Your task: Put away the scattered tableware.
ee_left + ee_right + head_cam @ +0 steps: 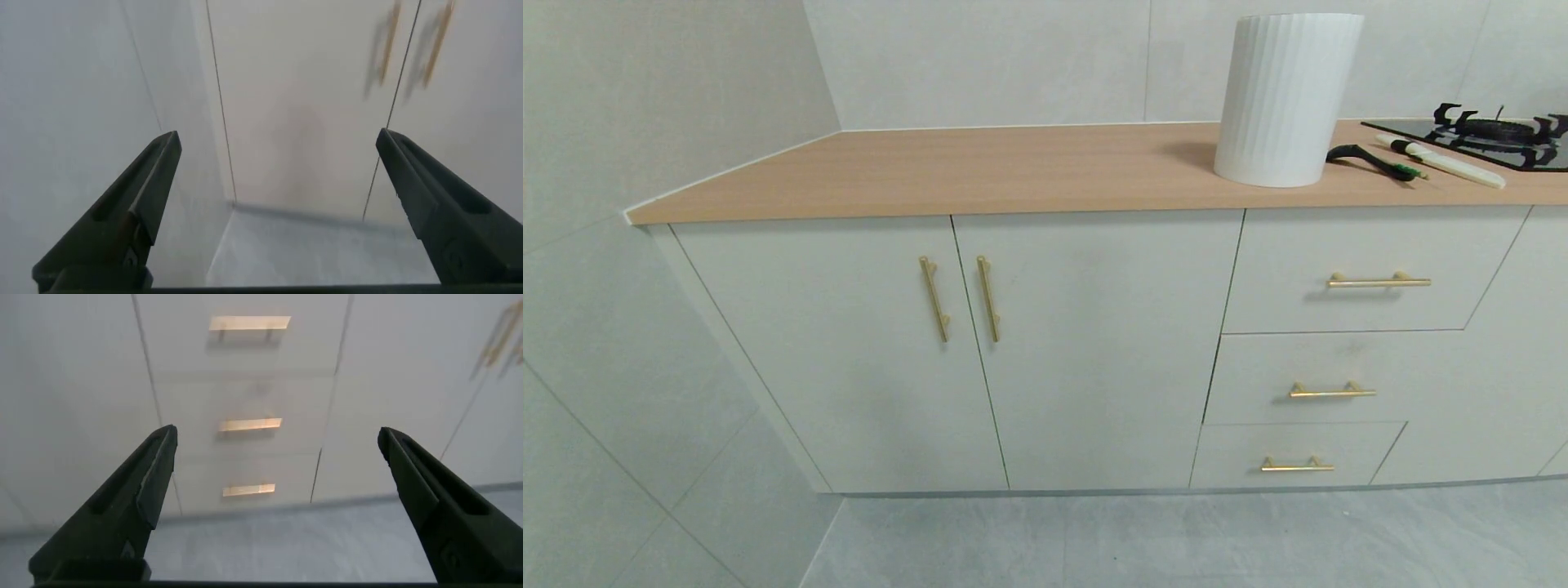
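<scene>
Left end effector and right end effector hang released, empty, before the cabinet. Utensils, apparently peeler and knife, lie on the desk beside the holder; best raise the right arm and grasp handles from above.

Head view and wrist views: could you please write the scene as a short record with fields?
counter: light wooden countertop
on counter: tall white ribbed container, upright; black-handled utensil and cream utensil lying beside it
drawers: three white drawers, shut
left hand: open, empty, before white cabinet doors
right hand: open, empty, before the drawers
</scene>
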`<state>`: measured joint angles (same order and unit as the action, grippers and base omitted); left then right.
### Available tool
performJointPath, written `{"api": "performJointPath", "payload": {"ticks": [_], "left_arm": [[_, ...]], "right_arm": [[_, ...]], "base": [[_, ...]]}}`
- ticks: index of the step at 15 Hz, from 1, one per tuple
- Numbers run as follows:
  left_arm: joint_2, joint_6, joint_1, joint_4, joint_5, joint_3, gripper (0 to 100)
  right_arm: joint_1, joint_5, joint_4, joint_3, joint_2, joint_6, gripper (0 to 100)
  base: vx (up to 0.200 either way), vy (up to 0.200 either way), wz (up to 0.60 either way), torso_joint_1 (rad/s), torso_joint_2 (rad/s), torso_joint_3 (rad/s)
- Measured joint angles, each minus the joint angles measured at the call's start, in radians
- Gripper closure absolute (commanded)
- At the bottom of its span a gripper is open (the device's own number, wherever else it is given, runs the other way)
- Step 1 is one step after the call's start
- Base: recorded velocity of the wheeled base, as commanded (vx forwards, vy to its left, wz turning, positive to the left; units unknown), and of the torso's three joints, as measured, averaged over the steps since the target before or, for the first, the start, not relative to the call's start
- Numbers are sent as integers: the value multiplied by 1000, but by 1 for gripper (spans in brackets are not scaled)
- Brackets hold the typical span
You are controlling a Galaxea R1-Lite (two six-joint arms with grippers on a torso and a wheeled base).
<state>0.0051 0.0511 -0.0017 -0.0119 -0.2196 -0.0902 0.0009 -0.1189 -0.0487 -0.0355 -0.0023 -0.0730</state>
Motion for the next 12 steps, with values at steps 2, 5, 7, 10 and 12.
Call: {"api": "performJointPath", "payload": {"ticks": [2, 5, 7, 10, 12], "left_arm": [[-3, -4, 1, 14, 81, 55, 0], [-5, -21, 2, 16, 182, 80, 0], [-5, -16, 2, 14, 210, 88, 0], [-5, -37, 2, 14, 211, 90, 0], [-6, -49, 2, 13, 211, 90, 0]], "right_arm": [[0, 42, -5, 27, 0, -1, 0], [1, 130, 14, 33, 0, -4, 0], [1, 182, 46, 33, 0, 8, 0], [2, 183, 45, 34, 0, 29, 0], [2, 181, 46, 35, 0, 32, 0]], "base": [[0, 0, 0, 0, 0, 0], [0, 0, 0, 0, 0, 0], [0, 0, 0, 0, 0, 0], [0, 0, 0, 0, 0, 0], [0, 0, 0, 0, 0, 0]]}}
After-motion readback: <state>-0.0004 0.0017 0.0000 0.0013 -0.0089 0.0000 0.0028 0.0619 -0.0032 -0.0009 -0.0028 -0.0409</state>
